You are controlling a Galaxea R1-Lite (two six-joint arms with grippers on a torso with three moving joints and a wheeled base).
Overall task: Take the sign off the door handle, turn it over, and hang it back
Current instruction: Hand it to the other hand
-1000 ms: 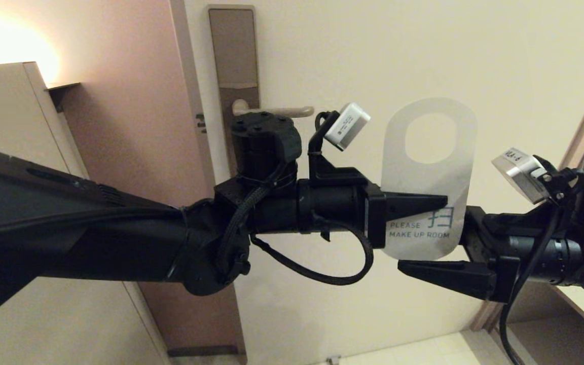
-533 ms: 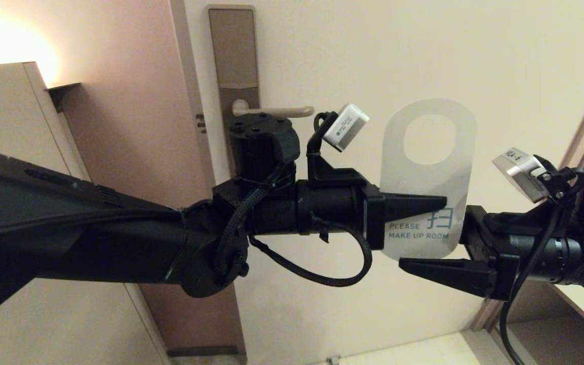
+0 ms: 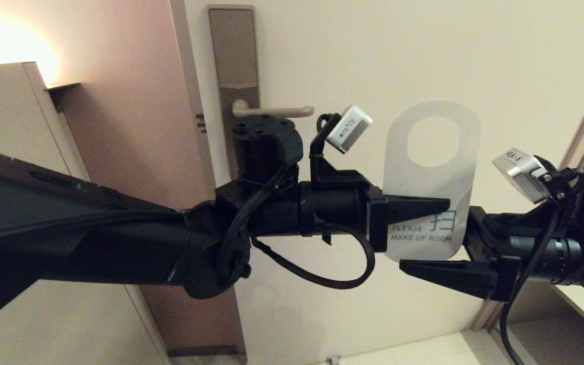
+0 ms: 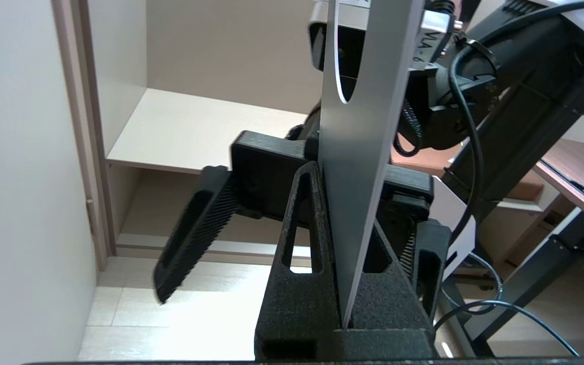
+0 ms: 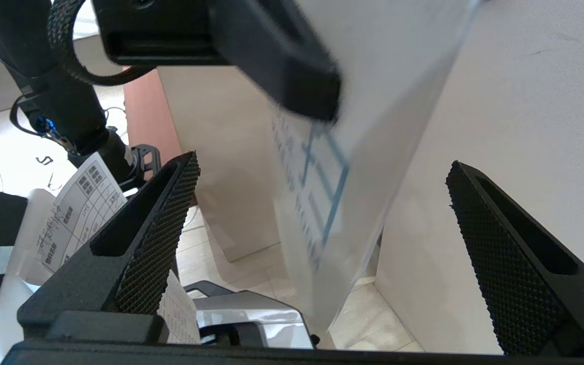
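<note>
The sign [image 3: 431,180] is a flat white card with rounded ends and an oval hole near its top, showing "PLEASE MAKE UP ROOM" in teal. It stands upright in front of the door, well right of the door handle [image 3: 271,110]. The left pincer [image 3: 424,205] pinches its lower half. The right pincer [image 3: 439,243] is spread wide around the sign's bottom edge.

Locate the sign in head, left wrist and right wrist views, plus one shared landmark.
Head view: the sign is right of centre, upright, white side showing, off the door handle.
Left wrist view: the sign runs edge-on through the centre, clamped in the left gripper.
Right wrist view: the sign hangs between the open right gripper fingers.
Shared landmark: the left gripper pinching it.
</note>
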